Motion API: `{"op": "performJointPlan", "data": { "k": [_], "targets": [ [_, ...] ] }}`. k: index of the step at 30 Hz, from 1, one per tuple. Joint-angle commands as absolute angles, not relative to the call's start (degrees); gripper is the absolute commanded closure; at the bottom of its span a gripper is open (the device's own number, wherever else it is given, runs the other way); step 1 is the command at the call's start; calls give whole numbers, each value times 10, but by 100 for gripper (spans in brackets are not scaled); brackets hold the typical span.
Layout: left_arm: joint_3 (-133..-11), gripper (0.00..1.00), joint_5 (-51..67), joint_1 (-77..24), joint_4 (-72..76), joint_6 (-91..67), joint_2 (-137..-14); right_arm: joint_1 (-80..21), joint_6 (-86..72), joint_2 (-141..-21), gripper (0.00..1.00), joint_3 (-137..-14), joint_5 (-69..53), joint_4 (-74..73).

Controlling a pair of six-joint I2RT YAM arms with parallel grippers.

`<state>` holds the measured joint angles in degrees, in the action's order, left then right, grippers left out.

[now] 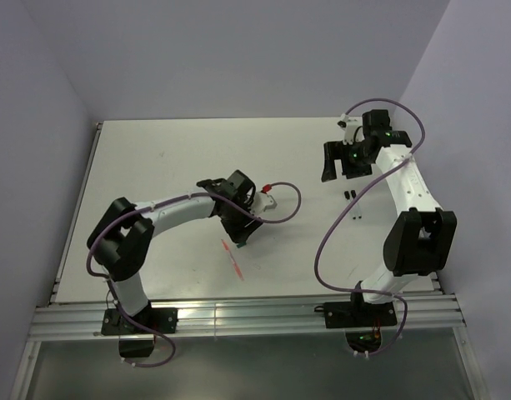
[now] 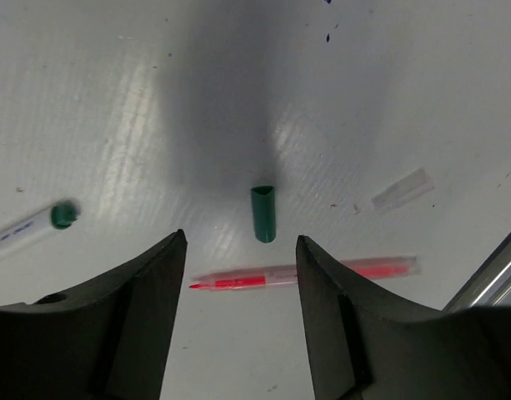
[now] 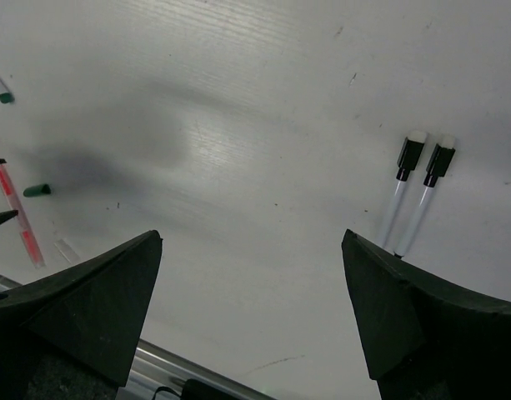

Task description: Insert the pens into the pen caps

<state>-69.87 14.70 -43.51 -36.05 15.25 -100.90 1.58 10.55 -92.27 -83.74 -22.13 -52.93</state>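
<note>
the left hand [image 2: 241,242] hung low over the middle of the white worktop [image 1: 155,167], its two dark fingers [image 2: 147,325] spread wide with nothing between them. in the left wrist view the red pen [image 2: 301,273] lay flat across the gap between the fingers, its pointed tip toward the left finger and its far end passing behind the right one. just beyond it lay the dark green cap [image 2: 264,213], roughly crosswise to the pen, close to it but not touching. the pale clear cap [image 2: 403,190] rested further right, apart from both. at the left edge of that view a white pen with a green tip [image 2: 26,229] lay on its side, well away from the caps.

the right hand [image 3: 251,242] hovered over the far right part of the worktop, fingers also spread wide and empty. ahead of its right finger [image 3: 413,308] two thin white pens [image 3: 409,196] lay side by side, nearly parallel and just beside each other, each with a short black section and a pale end pointing away from the hand. whether those black sections were caps could not be told. far off at the left of the right wrist view the red pen, green cap and clear cap showed small, near the dark tips of the left hand.
</note>
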Motion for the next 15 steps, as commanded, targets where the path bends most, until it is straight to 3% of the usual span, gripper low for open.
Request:
{"op": "performJointPlan", "data": {
  "k": [1,15],
  "targets": [
    [-727,41,85,-460,-349,110,-1029,27,112,-892,4,-824,-217,-514],
    [-744,51,71,-454,-351,103,-1043,32,140,-899,4,-822,-246,-515]
  ]
}}
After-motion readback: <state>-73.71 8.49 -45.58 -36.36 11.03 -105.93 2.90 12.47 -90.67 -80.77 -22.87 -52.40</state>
